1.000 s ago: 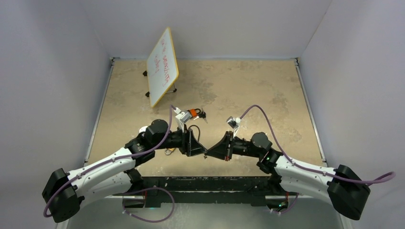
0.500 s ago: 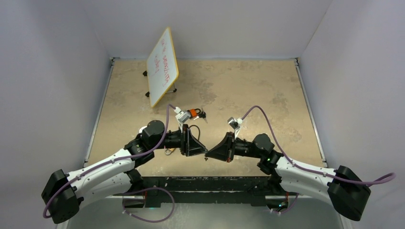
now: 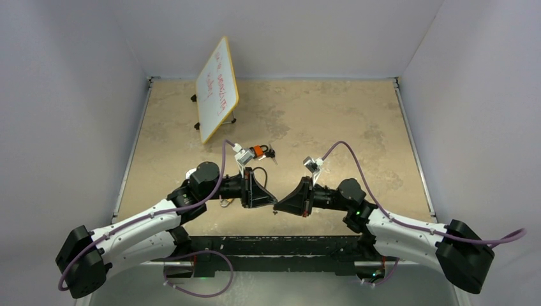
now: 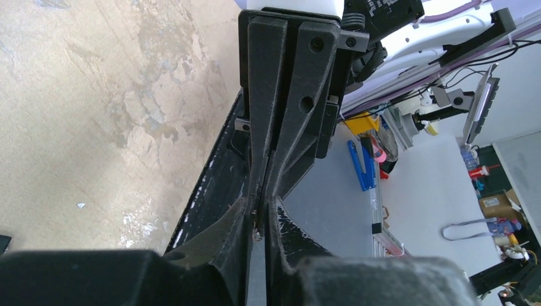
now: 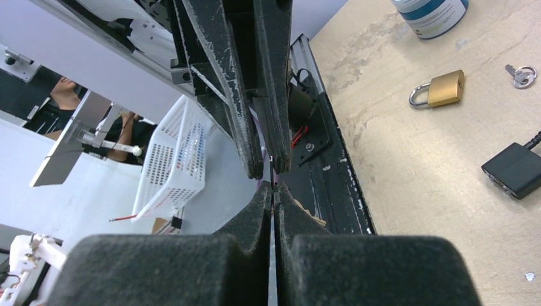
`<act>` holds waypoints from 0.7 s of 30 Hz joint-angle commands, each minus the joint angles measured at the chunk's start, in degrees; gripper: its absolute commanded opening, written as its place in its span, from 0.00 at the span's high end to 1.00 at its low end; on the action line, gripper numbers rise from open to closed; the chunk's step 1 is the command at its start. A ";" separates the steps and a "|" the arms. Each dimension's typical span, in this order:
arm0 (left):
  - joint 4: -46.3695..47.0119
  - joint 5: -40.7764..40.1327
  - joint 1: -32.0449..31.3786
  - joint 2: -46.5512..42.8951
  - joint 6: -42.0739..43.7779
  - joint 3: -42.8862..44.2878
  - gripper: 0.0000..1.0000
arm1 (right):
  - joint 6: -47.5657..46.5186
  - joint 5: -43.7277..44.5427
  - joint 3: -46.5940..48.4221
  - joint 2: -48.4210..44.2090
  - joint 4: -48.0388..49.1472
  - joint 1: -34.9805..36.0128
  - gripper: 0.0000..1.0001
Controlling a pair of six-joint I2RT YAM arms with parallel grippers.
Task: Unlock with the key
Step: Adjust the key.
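Seen from above, two white robot arms reach inward over a mottled tan table [image 3: 332,115] and meet tip to tip near its front edge. The left gripper [image 3: 272,203] and right gripper [image 3: 277,206] point straight at each other, their black fingertips almost touching.

In the right wrist view, the right gripper's fingers [image 5: 252,217] are pressed flat together, with only a hairline seam between them. In the left wrist view, the left gripper's fingers [image 4: 223,236] are drawn nearly together, leaving a narrow slit. A thin metallic sliver [image 4: 256,233] sits edge-on in that slit, in line with the right gripper's closed tips. It cannot be told what the sliver is, or whether the left jaws clamp it.

A brass padlock [image 5: 444,88] lies flat on the table on the left arm's side, a little in from the front rail, with its silver shackle pointing toward the rail. A small silver key [image 5: 520,75] lies just beside the padlock without touching it, and neither gripper touches it. A flat black box [image 5: 515,169] rests nearby with a cable running from it. A round container with a blue label [image 5: 430,9] stands further back. A yellow-framed whiteboard [image 3: 217,89] with red writing stands tilted at the far left of the table
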 commanded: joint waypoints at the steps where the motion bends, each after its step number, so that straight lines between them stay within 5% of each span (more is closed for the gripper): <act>1: 4.41 1.95 -0.32 0.04 -0.09 0.04 0.90 | 0.10 -1.46 0.56 0.09 3.49 -0.11 1.00; 5: 3.92 2.36 -0.74 0.24 0.46 0.06 0.96 | 0.14 -1.28 0.47 -0.03 3.38 -0.14 1.00; 11: 2.96 2.21 -1.03 0.80 0.75 -0.17 0.90 | 0.38 -0.68 0.26 -0.56 3.76 -0.10 1.00; 16: 5.18 0.85 -1.34 0.81 -0.26 -0.20 1.00 | 0.92 -0.53 0.25 -0.27 3.32 -0.11 1.00; 19: 5.66 -2.92 -1.34 -0.38 -1.88 -0.57 1.00 | 1.06 0.53 -0.41 -0.90 3.22 -0.10 0.73; 21: 6.60 -4.20 -1.34 -1.19 -2.92 -0.67 1.00 | 2.13 3.33 -2.34 -2.43 4.85 -0.10 0.65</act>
